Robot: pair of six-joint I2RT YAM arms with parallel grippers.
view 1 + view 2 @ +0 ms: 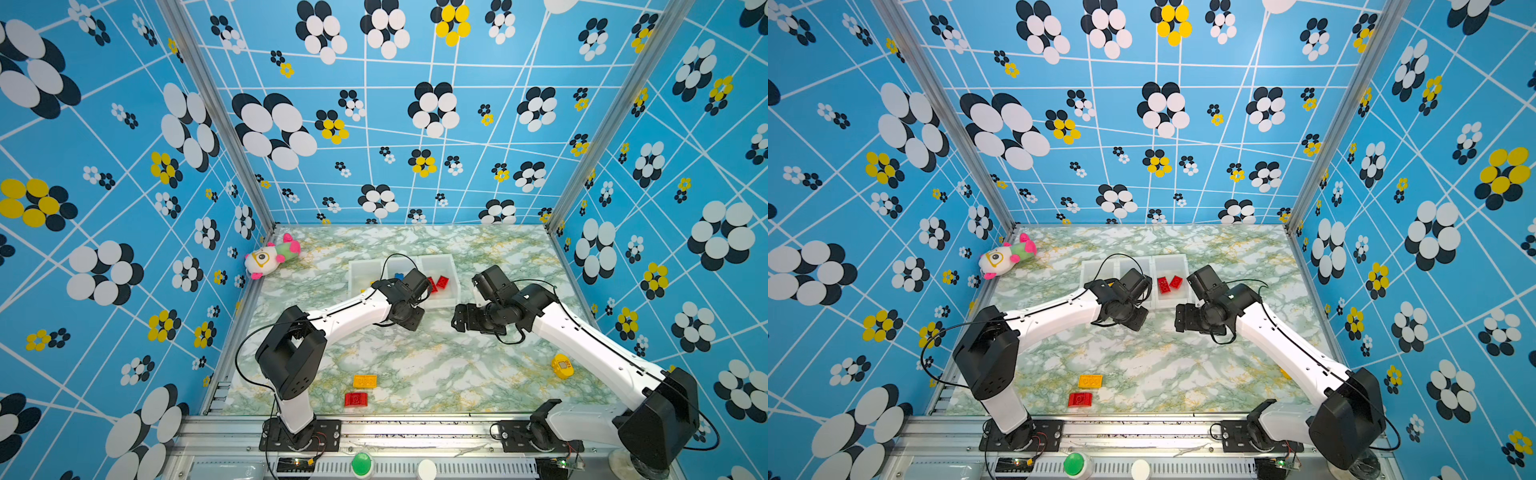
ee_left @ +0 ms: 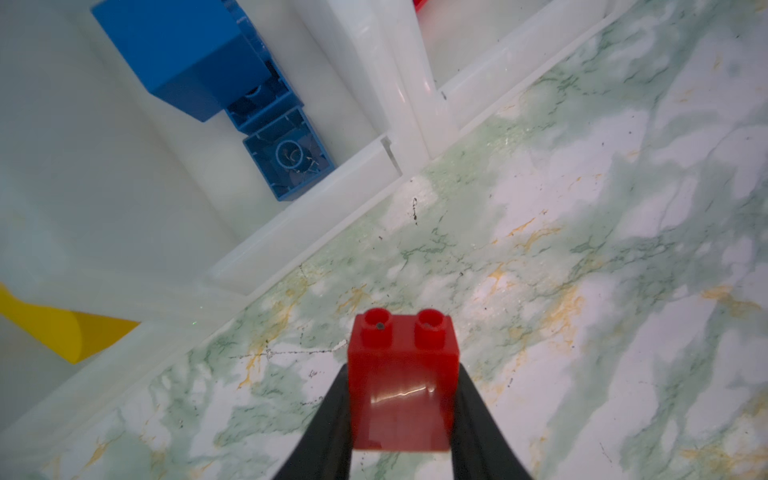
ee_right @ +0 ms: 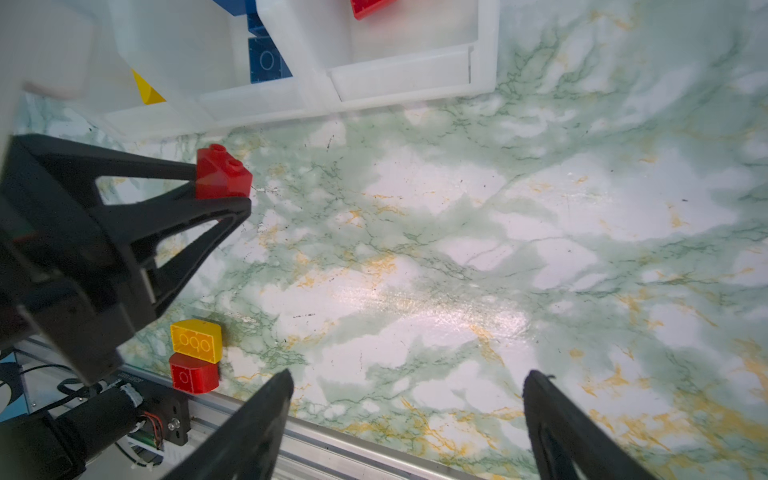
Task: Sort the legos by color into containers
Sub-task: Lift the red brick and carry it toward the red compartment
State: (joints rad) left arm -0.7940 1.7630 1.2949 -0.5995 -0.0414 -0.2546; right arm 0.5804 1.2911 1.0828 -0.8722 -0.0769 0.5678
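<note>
My left gripper (image 2: 402, 372) is pinching a small red brick (image 2: 402, 386) by its sides, studs pointing away from the wrist. It hangs over bare surface (image 2: 582, 249) just in front of the near wall of the containers (image 2: 316, 220). The brick does not touch the surface. In both top views the wrist hides these fingers and the brick. My right gripper (image 3: 409, 382) stands spread and empty near the middle of the surface, and its fingers (image 3: 266, 415) are cut off by the frame. In the middle bin I see blue bricks (image 2: 286, 162), one open-side up and another cropped at the frame edge. The bin on the left side shows only a sliver of a yellow piece (image 2: 62, 328), too little to judge its shape. The bin on the right side holds two red bricks (image 1: 1169, 284), partly covered by the left wrist in a top view. By the front edge, left of centre, a yellow brick (image 1: 365, 380) and a flat red brick (image 1: 355, 399) lie just beside each other. A round yellow piece (image 1: 562, 365) lies near the right edge, its label too small to read. In a top view the right arm (image 1: 1296, 353) hides nearly all of it. A plush toy (image 1: 270, 257) lies in the far left corner.
</note>
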